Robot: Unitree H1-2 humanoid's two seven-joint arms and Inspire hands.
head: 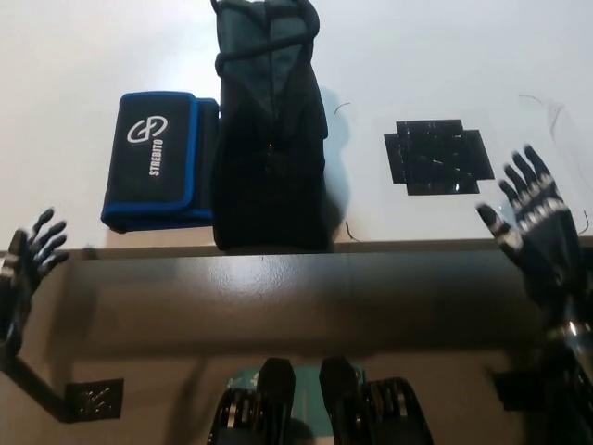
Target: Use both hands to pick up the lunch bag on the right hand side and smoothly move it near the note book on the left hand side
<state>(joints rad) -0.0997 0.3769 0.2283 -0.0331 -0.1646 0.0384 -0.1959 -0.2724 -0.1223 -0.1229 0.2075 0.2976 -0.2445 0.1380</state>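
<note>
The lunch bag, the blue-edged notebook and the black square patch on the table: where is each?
Lunch bag (pixel 270 158): head view, middle of its dark front.
Notebook (pixel 153 171): head view, black cover beside the white logo.
Black square patch (pixel 437 153): head view, its centre.

White "STREDITO" lettering plus round logo on blue-edged black notebook (pixel 156 171).

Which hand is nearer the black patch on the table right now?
Right. The right hand is open just below-right of the black patch; the left hand is open far off, past the table edge.
</note>
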